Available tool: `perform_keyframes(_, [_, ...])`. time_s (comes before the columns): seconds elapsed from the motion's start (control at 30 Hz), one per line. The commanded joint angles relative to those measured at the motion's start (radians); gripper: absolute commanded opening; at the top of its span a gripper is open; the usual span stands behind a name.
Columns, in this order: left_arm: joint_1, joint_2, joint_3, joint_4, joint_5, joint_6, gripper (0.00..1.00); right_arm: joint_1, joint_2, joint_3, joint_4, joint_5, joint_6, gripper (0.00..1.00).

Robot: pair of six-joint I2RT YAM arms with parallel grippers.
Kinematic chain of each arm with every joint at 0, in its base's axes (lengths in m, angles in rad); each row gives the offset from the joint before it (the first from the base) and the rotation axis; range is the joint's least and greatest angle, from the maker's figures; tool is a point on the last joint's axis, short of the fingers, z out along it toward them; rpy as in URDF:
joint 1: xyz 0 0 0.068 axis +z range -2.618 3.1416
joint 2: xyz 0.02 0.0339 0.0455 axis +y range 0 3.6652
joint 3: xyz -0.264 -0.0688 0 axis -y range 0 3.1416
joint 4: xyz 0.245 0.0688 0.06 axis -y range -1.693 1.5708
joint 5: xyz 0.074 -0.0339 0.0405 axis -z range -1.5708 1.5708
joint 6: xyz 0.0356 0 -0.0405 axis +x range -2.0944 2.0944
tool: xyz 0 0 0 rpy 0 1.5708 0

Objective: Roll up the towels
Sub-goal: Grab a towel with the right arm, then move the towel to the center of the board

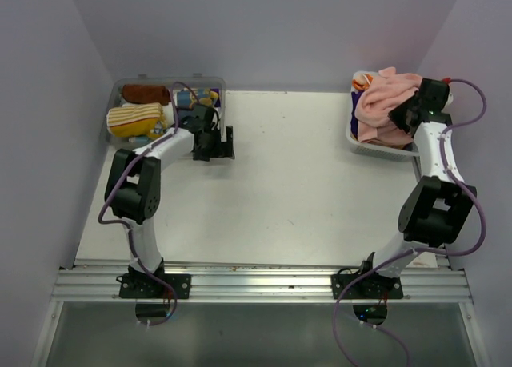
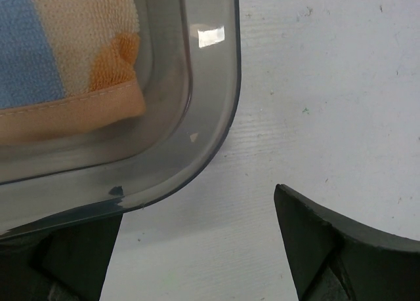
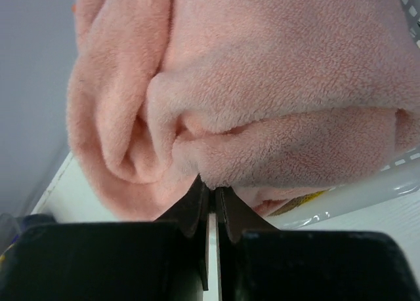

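White table (image 1: 304, 191); right claw (image 3: 211, 195) pinches pink towel (image 3: 262, 84), left claw (image 2: 197, 206) spread.

A lab test cell: plain walls (image 1: 264, 23) enclosing a white table (image 1: 280, 183) with aluminium rail (image 1: 264, 285).

White table (image 1: 296, 191) carries a clear bin (image 1: 168, 80) far left, a white basket (image 1: 376, 145) far right

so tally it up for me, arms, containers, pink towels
arms: 2
clear tub: 1
white basket: 1
pink towel: 1
total: 5
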Motion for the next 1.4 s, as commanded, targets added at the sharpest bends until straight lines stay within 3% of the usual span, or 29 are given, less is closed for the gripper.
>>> perform_keyframes(0.0, [0.01, -0.009, 0.049, 0.01, 0.036, 0.038, 0.99, -0.003, -0.153, 0.027, 0.045, -0.08, 0.015, 0.0])
perform_keyframes(0.17, [0.009, -0.103, 0.038, 0.008, 0.121, 0.032, 0.99, -0.002, -0.326, 0.05, 0.049, -0.135, 0.028, 0.0])
perform_keyframes(0.47, [0.007, -0.252, 0.087, -0.058, 0.233, 0.03, 1.0, 0.049, -0.441, 0.301, 0.013, -0.313, 0.05, 0.0])
perform_keyframes(0.67, [0.015, -0.307, 0.208, -0.161, 0.176, 0.007, 1.0, 0.179, -0.493, 0.395, 0.002, -0.351, 0.048, 0.0])
perform_keyframes(0.87, [0.043, -0.368, 0.287, -0.211, 0.141, -0.003, 1.0, 0.359, -0.55, 0.293, 0.018, -0.336, 0.07, 0.0])
perform_keyframes(1.1, [0.066, -0.402, 0.305, -0.247, 0.101, 0.013, 0.99, 0.552, -0.521, -0.025, 0.045, -0.246, 0.062, 0.0])
perform_keyframes(1.13, [0.066, -0.398, 0.301, -0.251, 0.107, 0.02, 0.99, 0.555, -0.498, -0.046, 0.033, -0.24, 0.052, 0.1])
perform_keyframes(1.17, [0.066, -0.396, 0.294, -0.256, 0.125, 0.024, 0.99, 0.554, -0.474, -0.057, 0.004, -0.198, 0.033, 0.25])
perform_keyframes(1.2, [0.064, -0.398, 0.282, -0.251, 0.136, 0.026, 0.99, 0.554, -0.439, -0.054, -0.096, -0.159, -0.022, 0.48])
perform_keyframes(1.3, [0.034, -0.408, 0.18, -0.228, 0.139, 0.02, 0.99, 0.543, -0.365, -0.094, -0.207, -0.06, -0.086, 0.66])
perform_keyframes(1.37, [-0.047, -0.413, 0.129, -0.216, 0.106, 0.015, 0.99, 0.538, -0.398, -0.163, -0.191, -0.055, -0.093, 0.72])
